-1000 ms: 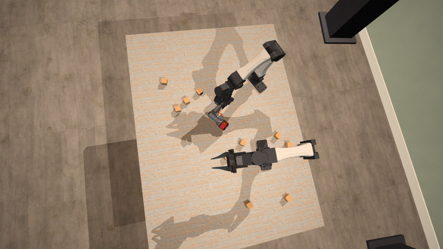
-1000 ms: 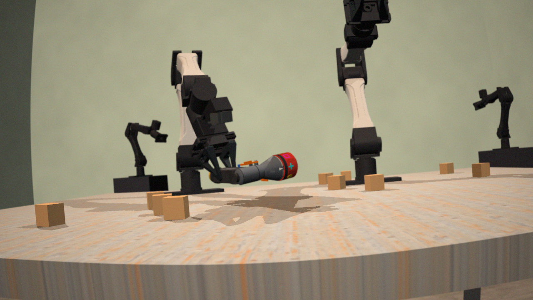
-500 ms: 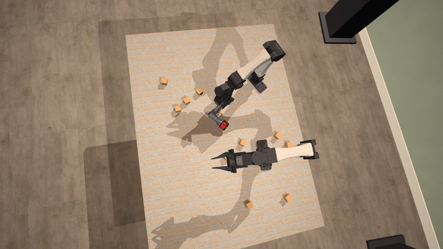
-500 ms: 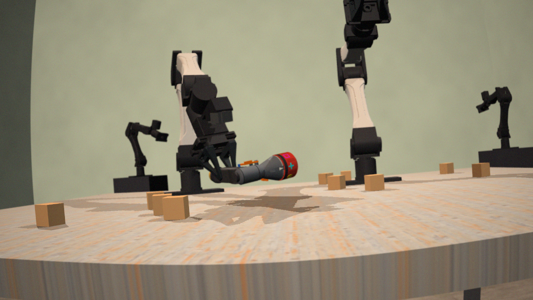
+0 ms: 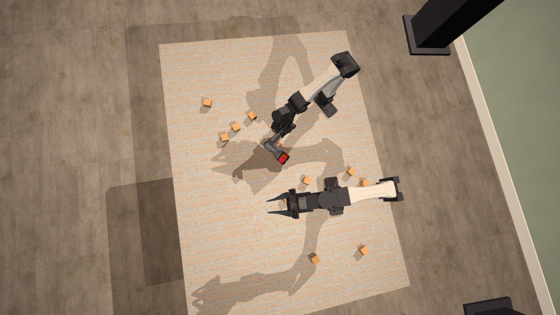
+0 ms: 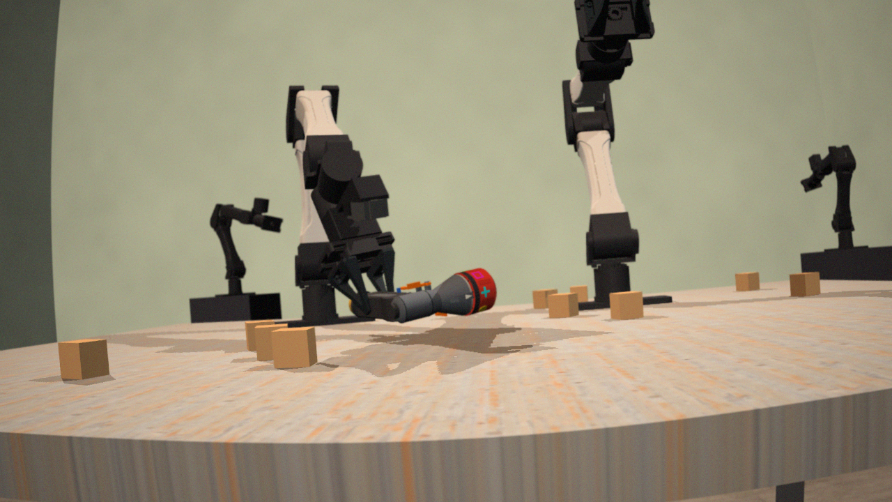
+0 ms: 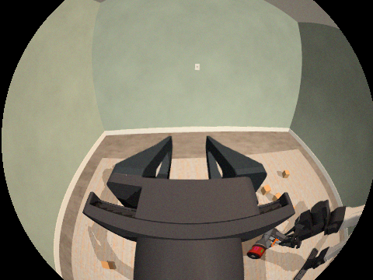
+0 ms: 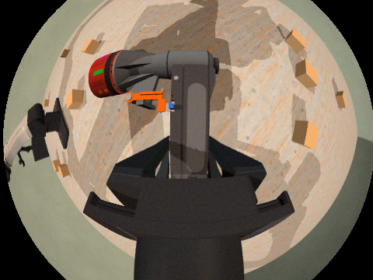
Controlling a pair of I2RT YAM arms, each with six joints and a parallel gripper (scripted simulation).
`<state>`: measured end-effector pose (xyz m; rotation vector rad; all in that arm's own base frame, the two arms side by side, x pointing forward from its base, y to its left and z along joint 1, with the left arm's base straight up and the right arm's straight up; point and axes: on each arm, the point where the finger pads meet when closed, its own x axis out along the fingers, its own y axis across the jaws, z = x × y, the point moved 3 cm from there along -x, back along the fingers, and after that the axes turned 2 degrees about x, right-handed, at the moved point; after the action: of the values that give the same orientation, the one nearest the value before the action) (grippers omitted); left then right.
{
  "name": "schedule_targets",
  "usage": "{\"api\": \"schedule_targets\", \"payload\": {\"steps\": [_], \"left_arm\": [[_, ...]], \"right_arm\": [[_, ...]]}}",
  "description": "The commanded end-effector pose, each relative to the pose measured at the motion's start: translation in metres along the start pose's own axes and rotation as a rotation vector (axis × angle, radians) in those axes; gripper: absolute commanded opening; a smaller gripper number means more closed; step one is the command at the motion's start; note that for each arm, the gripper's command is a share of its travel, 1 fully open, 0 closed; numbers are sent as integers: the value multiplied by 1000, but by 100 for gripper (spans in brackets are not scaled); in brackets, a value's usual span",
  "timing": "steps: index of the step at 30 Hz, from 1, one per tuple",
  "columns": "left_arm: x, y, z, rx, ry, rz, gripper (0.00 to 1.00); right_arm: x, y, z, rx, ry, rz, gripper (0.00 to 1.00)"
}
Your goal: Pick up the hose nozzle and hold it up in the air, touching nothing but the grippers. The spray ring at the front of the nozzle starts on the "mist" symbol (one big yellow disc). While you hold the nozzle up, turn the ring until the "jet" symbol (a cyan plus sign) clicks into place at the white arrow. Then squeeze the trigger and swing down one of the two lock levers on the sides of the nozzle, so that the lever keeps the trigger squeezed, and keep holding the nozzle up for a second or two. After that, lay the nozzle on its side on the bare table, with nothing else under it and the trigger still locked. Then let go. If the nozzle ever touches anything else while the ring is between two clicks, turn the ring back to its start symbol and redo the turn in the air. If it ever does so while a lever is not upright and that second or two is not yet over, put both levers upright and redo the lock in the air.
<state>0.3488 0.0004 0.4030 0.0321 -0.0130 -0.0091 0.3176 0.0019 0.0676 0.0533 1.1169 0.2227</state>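
Above the pale surface (image 5: 219, 235) (image 6: 561, 387) (image 7: 311, 171) (image 8: 252, 117), right fingers (image 5: 278, 134) (image 6: 377, 305), part-closed, clamp the nozzle (image 5: 271, 147) (image 6: 414, 305) (image 7: 268, 236) (image 8: 151, 64) mid-frame, leaving its ring (image 5: 282, 157) (image 6: 485, 291) (image 7: 256, 250) (image 8: 102, 75) reachable; left fingers (image 5: 267, 206) stand part-open, empty.

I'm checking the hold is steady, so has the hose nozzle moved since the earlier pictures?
Yes. The hose nozzle shows no visible shift against the wooden cubes in the top view, but sits slightly lower in the exterior view.
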Motion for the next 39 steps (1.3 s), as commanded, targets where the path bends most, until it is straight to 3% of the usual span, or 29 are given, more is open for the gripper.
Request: {"api": "schedule_targets", "payload": {"steps": [1, 3, 4, 5, 17, 18, 22, 24, 27, 37, 38, 39], "left_arm": [[2, -1, 20, -7, -55, -6, 37], [2, -1, 20, -7, -55, -6, 37], [2, -1, 20, -7, -55, -6, 37], [2, -1, 20, -7, -55, -6, 37], [2, -1, 20, -7, -55, -6, 37], [2, -1, 20, -7, -55, -6, 37], [2, -1, 20, -7, -55, -6, 37], [2, -1, 20, -7, -55, -6, 37], [2, -1, 20, -7, -55, -6, 37], [2, -1, 20, -7, -55, -6, 37], [2, -1, 20, -7, -55, -6, 37], [2, -1, 20, -7, -55, -6, 37]], "right_arm": [[-11, -2, 34, -18, -137, -3, 36], [-11, -2, 34, -18, -137, -3, 36], [6, -1, 15, -9, -85, 8, 36], [8, -2, 13, -6, -83, 8, 36], [20, -2, 8, -13, -94, 10, 36], [9, -3, 22, -20, -128, 3, 36], [11, -2, 21, -23, -130, 4, 36], [25, -1, 1, -10, -69, 16, 36], [7, -1, 30, -34, -156, 2, 36], [16, -5, 26, -22, -126, 8, 36], [21, -4, 15, -24, -102, 12, 36], [6, -3, 34, -32, -162, 3, 50]]}}
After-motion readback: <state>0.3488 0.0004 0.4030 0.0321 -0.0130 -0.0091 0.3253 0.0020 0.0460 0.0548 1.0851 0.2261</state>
